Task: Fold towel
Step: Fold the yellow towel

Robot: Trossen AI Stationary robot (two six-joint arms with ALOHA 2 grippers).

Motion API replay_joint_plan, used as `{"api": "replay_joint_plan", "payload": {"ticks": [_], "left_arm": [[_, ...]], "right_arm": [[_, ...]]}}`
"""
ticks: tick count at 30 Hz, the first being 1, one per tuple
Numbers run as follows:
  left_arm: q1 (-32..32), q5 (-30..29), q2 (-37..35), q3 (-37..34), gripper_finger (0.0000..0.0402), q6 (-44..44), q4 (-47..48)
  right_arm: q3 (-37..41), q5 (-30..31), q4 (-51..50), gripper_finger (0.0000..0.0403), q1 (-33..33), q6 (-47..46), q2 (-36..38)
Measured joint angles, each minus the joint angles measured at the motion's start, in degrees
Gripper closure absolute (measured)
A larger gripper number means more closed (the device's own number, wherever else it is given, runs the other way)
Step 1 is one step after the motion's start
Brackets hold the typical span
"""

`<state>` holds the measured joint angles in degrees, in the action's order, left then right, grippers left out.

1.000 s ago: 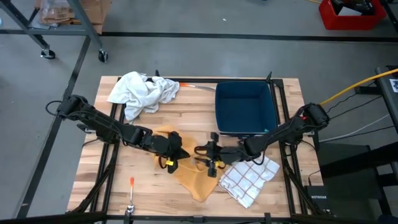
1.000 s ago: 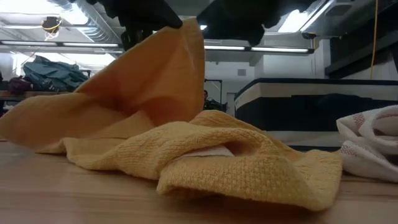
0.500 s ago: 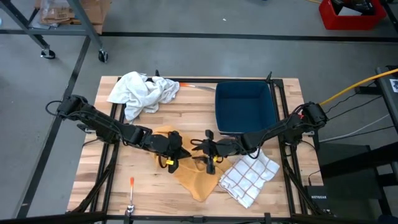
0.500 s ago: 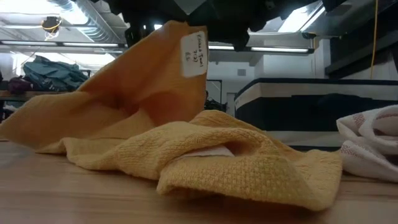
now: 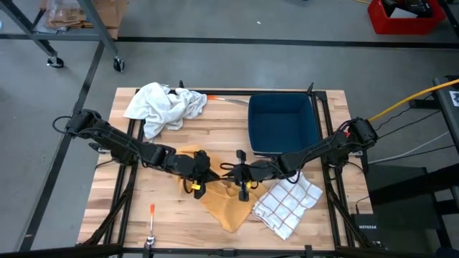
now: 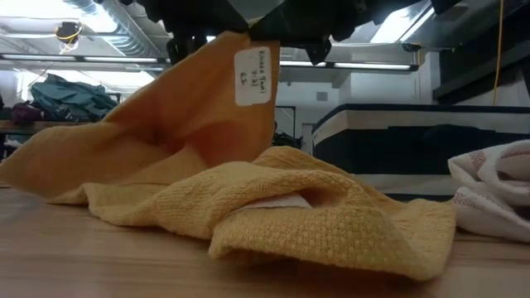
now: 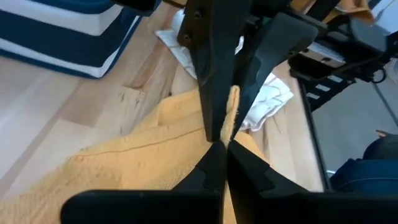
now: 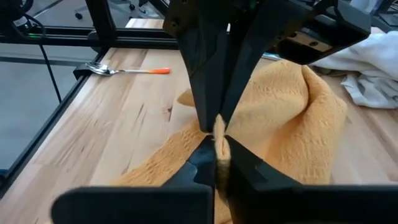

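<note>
My left claw [image 5: 201, 174] is pinched tight on a raised fold of the mustard-yellow waffle-weave towel [image 5: 219, 203], and in its wrist view the two dark fingers [image 7: 211, 168] meet on the cloth edge with no gap between them. My right claw [image 5: 240, 174] comes in from the opposite side, facing the left one across the middle of the wooden table [image 5: 129, 208], and it is clamped on a thin edge of the same towel; the yellow hem stands up between its closed fingers [image 8: 205, 163]. The two claws sit close together, with the lifted cloth between them. In the low view the raised flap hangs from the claws as a tilted sheet with a small white label [image 6: 253, 76] on it, while the rest of the towel lies rumpled on the table below, reaching toward the table's near edge.

Just beside the towel, toward the near right corner, lies a white cloth with a dark grid check [image 5: 288, 204]. A dark blue rectangular bin [image 5: 282, 125] sits at the far right corner. A crumpled white cloth [image 5: 164, 105] lies heaped at the far left corner. Near the table's near left corner rests a spoon with an orange handle [image 5: 151, 220].
</note>
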<state>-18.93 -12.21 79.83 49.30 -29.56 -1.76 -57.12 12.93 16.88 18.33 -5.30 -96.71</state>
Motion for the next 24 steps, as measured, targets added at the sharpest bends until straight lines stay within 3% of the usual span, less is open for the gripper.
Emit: {"api": "replay_joint_plan", "payload": {"ticks": [7,16,20,24], "left_arm": [[1.2,0.0,-0.8,0.1,0.0391,0.0,2.2],[4.5,0.4,-8.4,0.0,0.0292,-1.4,4.0],[4.8,4.6,-12.6,0.0,0.0267,-6.4,12.6],[3.2,10.8,-15.9,0.0,0.0263,-15.5,27.1]], "right_arm": [[0.0,0.4,-0.4,0.0387,-0.1,0.1,0.0],[0.0,0.0,-0.7,0.0391,0.0,1.1,0.0],[0.0,1.4,-0.6,0.0396,0.0,1.2,0.0],[0.0,3.0,-0.4,0.0394,0.0,1.8,0.0]]}}
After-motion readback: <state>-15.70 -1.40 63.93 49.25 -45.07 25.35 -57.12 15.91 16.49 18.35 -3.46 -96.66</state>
